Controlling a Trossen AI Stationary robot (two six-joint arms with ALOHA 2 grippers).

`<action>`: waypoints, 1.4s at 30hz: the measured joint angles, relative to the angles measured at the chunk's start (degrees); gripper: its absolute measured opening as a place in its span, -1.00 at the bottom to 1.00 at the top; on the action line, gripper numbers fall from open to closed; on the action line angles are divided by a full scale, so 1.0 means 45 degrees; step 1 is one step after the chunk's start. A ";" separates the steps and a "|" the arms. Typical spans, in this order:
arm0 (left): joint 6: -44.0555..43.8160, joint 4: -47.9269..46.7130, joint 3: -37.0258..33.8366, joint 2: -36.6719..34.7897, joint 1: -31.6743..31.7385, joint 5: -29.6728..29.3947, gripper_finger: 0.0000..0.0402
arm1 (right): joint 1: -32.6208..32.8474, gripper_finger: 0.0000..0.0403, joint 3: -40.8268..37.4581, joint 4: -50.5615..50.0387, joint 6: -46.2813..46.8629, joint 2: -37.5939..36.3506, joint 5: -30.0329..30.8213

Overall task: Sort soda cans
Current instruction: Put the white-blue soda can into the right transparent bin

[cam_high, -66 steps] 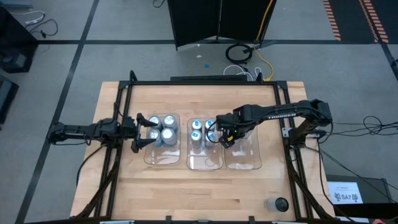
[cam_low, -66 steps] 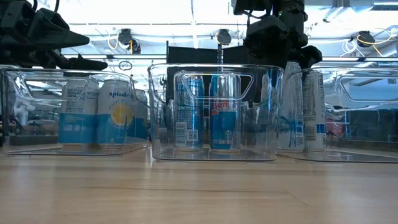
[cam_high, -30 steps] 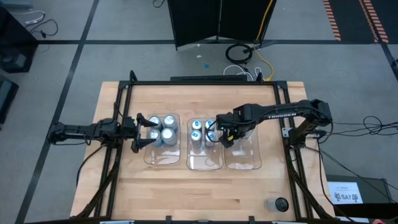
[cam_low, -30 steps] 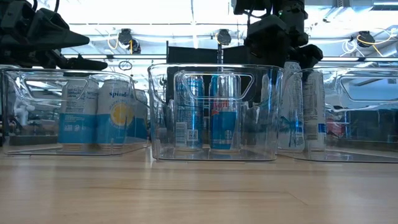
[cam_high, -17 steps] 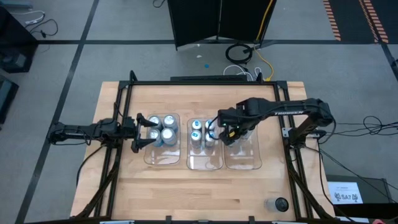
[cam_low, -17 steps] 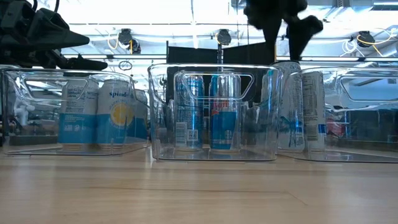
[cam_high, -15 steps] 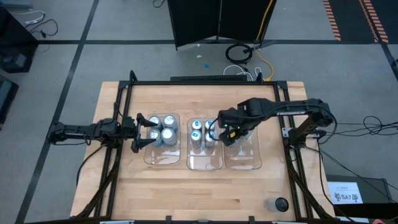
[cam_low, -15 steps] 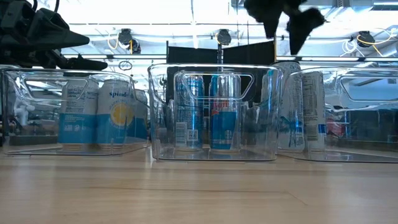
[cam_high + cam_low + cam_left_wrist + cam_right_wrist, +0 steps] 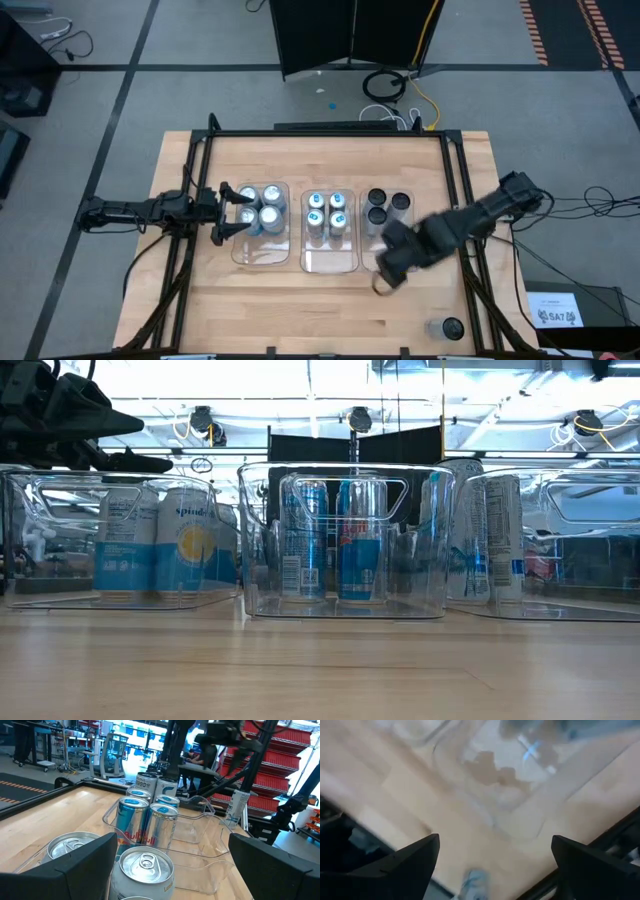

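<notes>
Left gripper: hovering wide open, empty, beside the left bin. Soda cans: sitting sorted in three bins. Right gripper: gaping, empty, crossing the table (best carried high, clearing rims).

- Silver cans: four, upright, packed together in the left bin.
- Blue-top cans: four, upright, in a tight square in the middle bin.
- Dark cans: three visible, upright, at the far end of the right bin.
</notes>
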 joint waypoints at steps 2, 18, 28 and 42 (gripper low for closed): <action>-0.0001 0.0000 0.0000 0.0000 -0.0004 0.0001 0.94 | 0.0863 0.87 0.0000 0.0086 0.1235 0.0003 -0.0026; 0.0000 -0.0002 0.0000 -0.0003 -0.0004 0.0002 0.94 | 0.6827 0.87 -0.2009 0.1791 1.1659 -0.0034 0.0356; -0.0002 0.0000 0.0000 -0.0005 0.0000 0.0003 0.94 | 0.7678 0.87 -0.3093 0.4088 1.3125 -0.0039 0.0294; 0.0000 0.0000 0.0000 -0.0005 -0.0004 0.0000 0.94 | 0.8018 0.87 -0.4362 0.5572 1.3322 -0.0039 -0.0654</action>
